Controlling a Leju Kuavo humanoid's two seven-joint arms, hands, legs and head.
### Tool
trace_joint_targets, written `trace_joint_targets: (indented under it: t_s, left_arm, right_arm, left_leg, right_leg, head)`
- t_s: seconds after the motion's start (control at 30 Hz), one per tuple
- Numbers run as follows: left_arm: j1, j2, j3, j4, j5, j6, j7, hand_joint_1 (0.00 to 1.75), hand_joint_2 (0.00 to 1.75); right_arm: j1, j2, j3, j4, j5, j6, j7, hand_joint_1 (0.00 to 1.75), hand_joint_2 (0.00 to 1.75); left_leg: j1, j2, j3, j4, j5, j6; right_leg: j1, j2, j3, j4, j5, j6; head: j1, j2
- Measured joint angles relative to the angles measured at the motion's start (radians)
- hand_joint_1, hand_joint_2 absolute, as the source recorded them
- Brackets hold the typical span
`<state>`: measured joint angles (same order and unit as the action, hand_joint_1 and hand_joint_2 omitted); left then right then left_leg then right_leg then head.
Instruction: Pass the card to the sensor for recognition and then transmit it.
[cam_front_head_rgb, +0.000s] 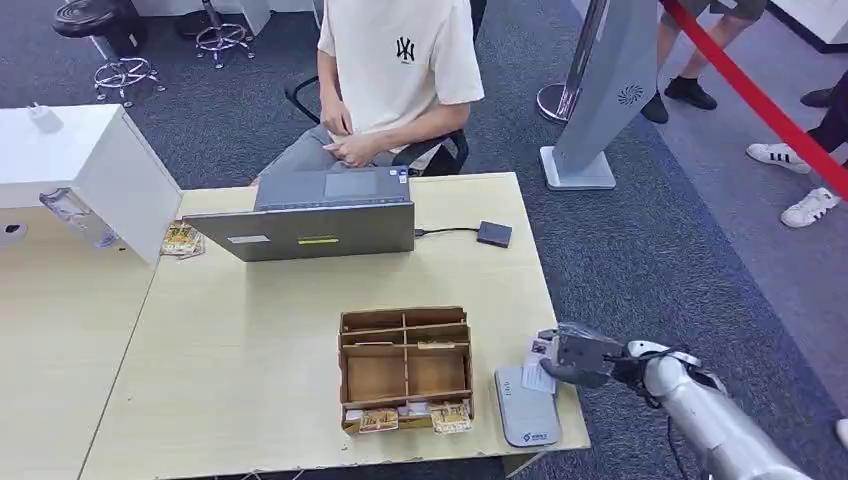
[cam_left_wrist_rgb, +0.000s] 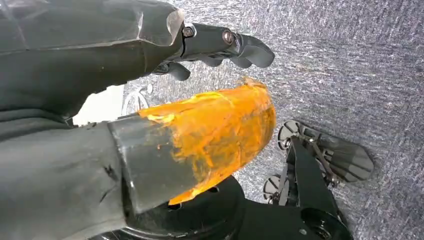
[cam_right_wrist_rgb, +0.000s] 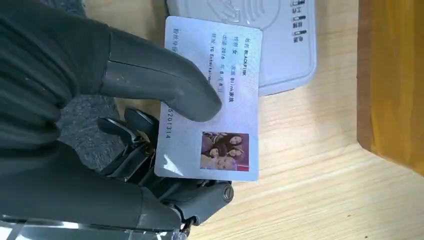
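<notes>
Card (cam_right_wrist_rgb: 210, 105) sits pinched in your right hand (cam_front_head_rgb: 575, 355), at the reader's (cam_front_head_rgb: 527, 405) 1 o'clock corner. Next, lay it flat over the reader.

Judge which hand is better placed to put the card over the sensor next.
Right. The right hand already pinches the card at the sensor's edge; the left hand hangs over carpet.

Open grey laptop (cam_front_head_rgb: 318, 228) on table (cam_front_head_rgb: 240, 340), compartmented wooden box (cam_front_head_rgb: 405, 367) nearer, seated person (cam_front_head_rgb: 392, 75) behind, red barrier tape (cam_front_head_rgb: 757, 100) right.
</notes>
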<state>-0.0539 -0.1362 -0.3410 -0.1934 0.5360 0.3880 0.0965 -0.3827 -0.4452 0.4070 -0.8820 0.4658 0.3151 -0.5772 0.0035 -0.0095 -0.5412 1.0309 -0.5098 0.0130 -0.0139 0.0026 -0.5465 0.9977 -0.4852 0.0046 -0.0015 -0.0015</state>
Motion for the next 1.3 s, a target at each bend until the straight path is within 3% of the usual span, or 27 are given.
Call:
trace_joint_targets:
  t_s: [0.27, 0.37, 0.47, 0.63, 0.7, 0.97, 1.3]
  left_arm:
    - [0.000, 0.000, 0.000, 0.000, 0.000, 0.000, 0.000, 0.00, 0.00]
    - [0.000, 0.000, 0.000, 0.000, 0.002, 0.000, -0.003, 0.00, 0.00]
    - [0.000, -0.003, 0.003, 0.000, 0.010, 0.000, -0.013, 0.00, 0.00]
    - [-0.001, -0.011, 0.015, 0.000, 0.018, 0.002, -0.028, 0.00, 0.00]
    - [-0.001, -0.013, 0.018, 0.000, 0.018, 0.003, -0.035, 0.00, 0.00]
    - [-0.002, -0.019, 0.022, 0.000, 0.017, 0.005, -0.059, 0.00, 0.00]
    - [-0.002, -0.019, 0.023, 0.000, 0.002, 0.008, -0.067, 0.00, 0.00]
  right_arm:
    - [0.001, -0.011, 0.011, -0.008, -0.022, 0.016, -0.002, 1.75, 1.75]
    - [0.005, -0.010, 0.014, -0.013, -0.032, -0.017, -0.003, 1.75, 1.75]
    - [0.006, 0.023, 0.008, -0.016, -0.024, -0.131, -0.002, 1.75, 1.75]
    - [0.007, 0.129, -0.045, -0.044, -0.031, -0.298, 0.000, 1.75, 1.75]
    - [0.015, 0.182, -0.083, -0.087, -0.033, -0.377, -0.006, 1.75, 1.75]
    - [0.056, 0.342, -0.202, -0.323, 0.008, -0.562, -0.016, 1.75, 1.75]
    - [0.122, 0.468, -0.258, -0.573, 0.162, -0.840, -0.056, 1.75, 1.75]
  left_leg:
    - [0.000, 0.000, 0.000, 0.000, 0.000, 0.000]
    - [0.000, 0.000, 0.000, 0.000, 0.000, 0.000]
    - [0.000, 0.001, 0.000, 0.000, 0.000, 0.000]
    - [0.001, 0.001, 0.000, 0.000, 0.001, -0.001]
    - [0.001, 0.001, 0.000, 0.000, 0.001, -0.001]
    - [0.001, 0.000, -0.001, 0.000, 0.001, -0.001]
    - [0.000, 0.001, -0.001, 0.000, 0.001, -0.001]
  right_leg:
    - [0.000, 0.000, 0.000, 0.000, 0.000, 0.000]
    - [0.000, 0.000, 0.000, 0.000, 0.000, 0.000]
    - [0.000, 0.001, 0.000, 0.000, 0.000, 0.000]
    - [0.000, 0.001, 0.000, 0.001, 0.000, 0.000]
    - [0.000, 0.001, -0.001, 0.001, 0.000, 0.000]
    - [0.000, 0.001, -0.001, 0.001, 0.000, 0.000]
    - [0.000, 0.001, -0.001, 0.001, 0.000, 0.000]
  head:
    - [0.000, 0.000]
    - [0.000, 0.000]
    - [0.000, 0.000]
    - [0.000, 0.000]
    - [0.000, 0.000]
    - [0.000, 0.000]
    - [0.000, 0.000]
